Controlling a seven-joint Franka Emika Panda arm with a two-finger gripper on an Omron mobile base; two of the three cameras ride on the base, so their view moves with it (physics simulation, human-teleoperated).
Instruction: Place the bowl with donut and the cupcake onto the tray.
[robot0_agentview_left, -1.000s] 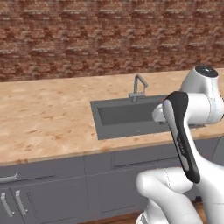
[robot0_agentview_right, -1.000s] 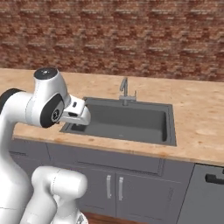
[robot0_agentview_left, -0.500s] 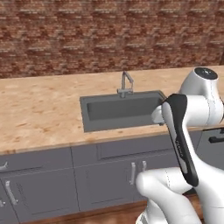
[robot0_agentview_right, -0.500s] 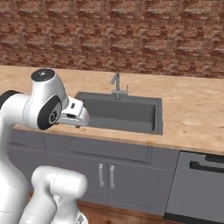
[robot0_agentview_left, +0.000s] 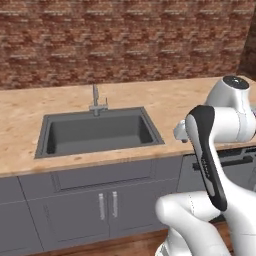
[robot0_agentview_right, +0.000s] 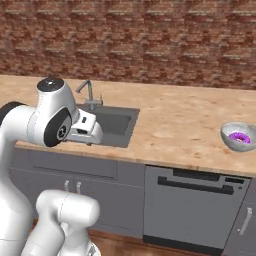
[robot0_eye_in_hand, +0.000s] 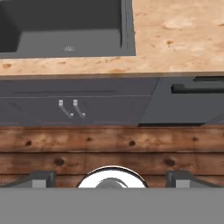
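- The counter (robot0_agentview_right: 180, 125) is seen as a long wooden slab under a brick wall (robot0_agentview_right: 150, 40); the greatest risk is judged to lie here, since the base stands well short of the task's things, and a reach made from this spot would likely be stretched far to the right and fall short of them
- The dishwasher (robot0_agentview_right: 197, 207) is set below the counter, right of the grey cabinet doors (robot0_agentview_left: 107, 205); a collision with these fronts is judged possible if the base is driven in too close
- The sink (robot0_agentview_left: 97, 132) is sunk into the counter with a faucet (robot0_agentview_left: 96, 100) behind it; nothing is seen in the basin
- The bowl (robot0_agentview_right: 239, 136) is found on the counter at the far right edge of the right base view, well apart from the arm; it could be tipped or pushed along the counter if it is caught by the rim off-centre
- The gripper (robot0_eye_in_hand: 111, 177) is held over the floor in front of the cabinets; its finger tips stand wide apart and nothing is held between them
- The donut (robot0_agentview_right: 239, 137) is lying inside the bowl; it could be spilled out if the bowl is tilted in carrying
- The tray and the cupcake cannot be placed from these views; a wrong stopping point for the base is judged likely until they are sighted
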